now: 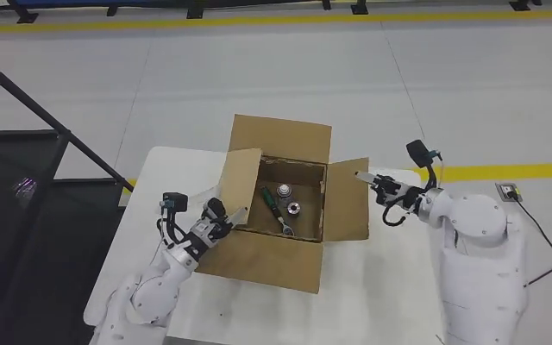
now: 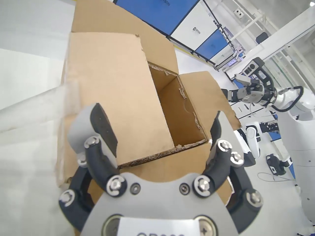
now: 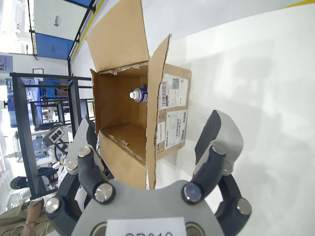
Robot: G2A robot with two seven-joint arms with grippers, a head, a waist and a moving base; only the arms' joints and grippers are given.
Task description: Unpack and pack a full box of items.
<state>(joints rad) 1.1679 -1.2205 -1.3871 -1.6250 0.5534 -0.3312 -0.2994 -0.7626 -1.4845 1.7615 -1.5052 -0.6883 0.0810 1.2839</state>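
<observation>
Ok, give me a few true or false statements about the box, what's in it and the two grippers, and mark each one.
1. The box has its flaps open. True.
2. The box is empty. False: a can stands inside it, and a green-handled tool lies beside the can.
3. The left gripper holds the can. False: its fingers are open and hold nothing.
4. The right gripper is open. True.
5. The box stands on the floor. False: it stands on a white table.
</observation>
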